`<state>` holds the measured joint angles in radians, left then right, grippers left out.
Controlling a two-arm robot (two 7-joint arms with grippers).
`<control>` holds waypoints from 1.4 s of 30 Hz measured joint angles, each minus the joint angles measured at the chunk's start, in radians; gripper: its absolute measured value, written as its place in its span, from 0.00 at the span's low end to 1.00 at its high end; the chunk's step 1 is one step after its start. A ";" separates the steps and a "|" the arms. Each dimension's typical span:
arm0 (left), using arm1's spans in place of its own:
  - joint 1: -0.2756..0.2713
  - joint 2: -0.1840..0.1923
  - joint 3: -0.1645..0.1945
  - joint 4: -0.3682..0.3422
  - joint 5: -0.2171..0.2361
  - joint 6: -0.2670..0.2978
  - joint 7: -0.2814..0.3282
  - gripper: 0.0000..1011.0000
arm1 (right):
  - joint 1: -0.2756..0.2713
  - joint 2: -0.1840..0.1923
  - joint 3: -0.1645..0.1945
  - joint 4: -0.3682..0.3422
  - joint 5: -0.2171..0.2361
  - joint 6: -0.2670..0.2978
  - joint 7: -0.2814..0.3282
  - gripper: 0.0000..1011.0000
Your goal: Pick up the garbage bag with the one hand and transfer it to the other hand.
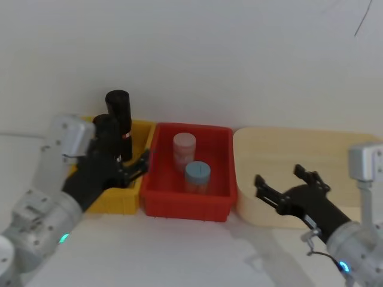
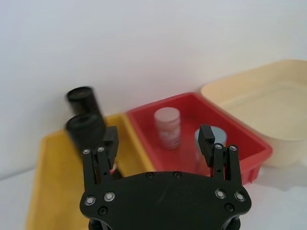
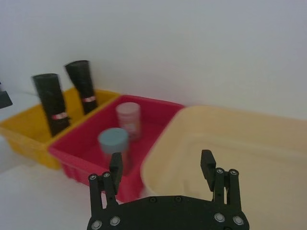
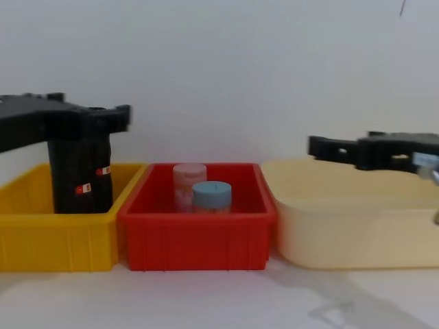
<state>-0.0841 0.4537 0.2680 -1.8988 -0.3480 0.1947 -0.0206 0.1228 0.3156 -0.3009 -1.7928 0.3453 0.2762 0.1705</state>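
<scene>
Left gripper (image 2: 159, 138) is wide open, empty, just beside the front garbage bag (image 1: 107, 133) standing upright in the yellow bin (image 1: 122, 202); I'd centre the jaws on it, clear of the 2nd roll (image 1: 118, 105), then close; right gripper (image 1: 278, 176) hovers open, empty, over the cream bin (image 1: 287, 136).

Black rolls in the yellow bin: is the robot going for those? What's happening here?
The robot's left claw is open over the yellow bin, close beside the nearer garbage bag roll, but has not closed on it. That roll and the second roll both stand upright in the bin. The right claw hovers open above the cream tub, holding nothing.
</scene>
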 joint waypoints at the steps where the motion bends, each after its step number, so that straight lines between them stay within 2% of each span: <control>1: 0.000 0.000 0.000 0.000 0.000 0.000 0.000 0.99 | 0.017 -0.009 -0.011 0.001 0.001 0.025 0.002 0.99; 3: 0.035 0.009 -0.040 -0.031 -0.025 0.014 0.005 0.99 | 0.032 -0.018 -0.021 0.004 0.002 0.044 0.003 0.99; 4: 0.063 0.015 -0.073 -0.052 -0.040 0.021 0.007 0.99 | 0.043 -0.024 -0.028 0.006 0.002 0.054 0.003 0.99; 6: 0.086 0.021 -0.102 -0.068 -0.057 0.031 0.008 0.99 | 0.067 -0.038 -0.045 0.014 0.001 0.083 0.004 0.99; 9: 0.139 0.035 -0.174 -0.103 -0.104 0.059 0.008 0.99 | 0.093 -0.054 -0.061 0.025 -0.002 0.106 0.004 0.99; 10: 0.139 0.035 -0.174 -0.103 -0.104 0.059 0.008 0.99 | 0.109 -0.064 -0.072 0.034 -0.006 0.119 0.003 0.99; 14: 0.174 0.053 -0.236 -0.122 -0.149 0.097 -0.001 0.99 | 0.159 -0.092 -0.099 0.070 -0.020 0.152 -0.001 0.99; 17: 0.178 0.066 -0.262 -0.122 -0.176 0.125 -0.012 0.99 | 0.188 -0.108 -0.114 0.095 -0.030 0.167 -0.003 0.99; 22: 0.159 0.085 -0.282 -0.100 -0.207 0.170 -0.031 0.99 | 0.229 -0.130 -0.132 0.138 -0.043 0.180 -0.003 0.99; 27: 0.127 0.097 -0.282 -0.069 -0.219 0.198 -0.045 0.99 | 0.261 -0.147 -0.144 0.176 -0.052 0.186 -0.001 0.99; 33: 0.054 0.107 -0.257 0.005 -0.226 0.229 -0.075 0.99 | 0.298 -0.167 -0.155 0.227 -0.060 0.187 0.010 0.99; 42: -0.050 0.108 -0.203 0.115 -0.220 0.234 -0.128 0.99 | 0.329 -0.187 -0.159 0.280 -0.065 0.185 0.026 0.99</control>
<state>-0.1345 0.5613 0.0648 -1.7841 -0.5679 0.4289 -0.1488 0.4519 0.1287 -0.4604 -1.5124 0.2807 0.4614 0.1963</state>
